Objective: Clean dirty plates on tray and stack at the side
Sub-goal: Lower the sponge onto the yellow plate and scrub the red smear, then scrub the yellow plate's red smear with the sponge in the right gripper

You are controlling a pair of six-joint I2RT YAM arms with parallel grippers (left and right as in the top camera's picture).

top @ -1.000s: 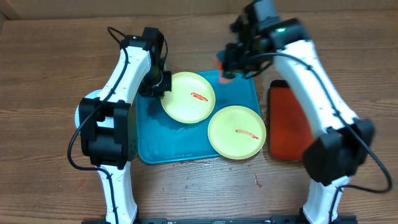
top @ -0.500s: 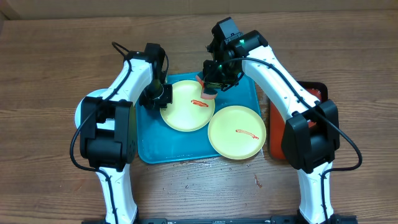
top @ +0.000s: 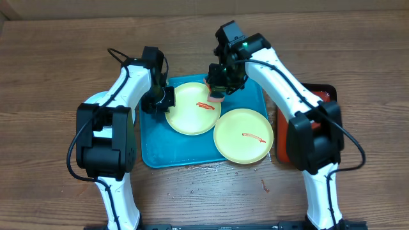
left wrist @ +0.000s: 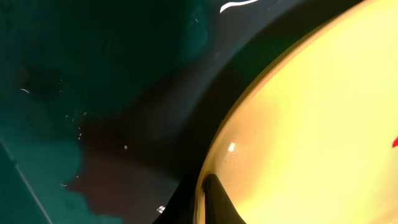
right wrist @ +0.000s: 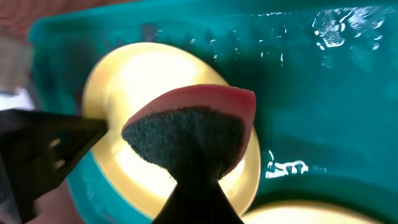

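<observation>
On the wooden tabletop (top: 57,64) seen from overhead, we find the teal tray (top: 153,150) carrying two yellow-green plates, each with a red smear. The rear plate (top: 185,115) lies toward the left and the front plate (top: 239,144) toward the right, their rims just beside each other. The left pincer (top: 162,102) sits at the rear plate's left rim. The right pincer (top: 218,89) holds a sponge (top: 216,98) above that plate's right rim. A red tray (top: 281,137) lies just right of the teal one.

From the left wrist, we see one dark finger (left wrist: 214,196) lying on the rear plate's glossy rim. The other finger is on the outer side, so this pincer grips the rim.

From the right wrist, the sponge is pinched tight, dark scouring face toward us, over the rear plate.
</observation>
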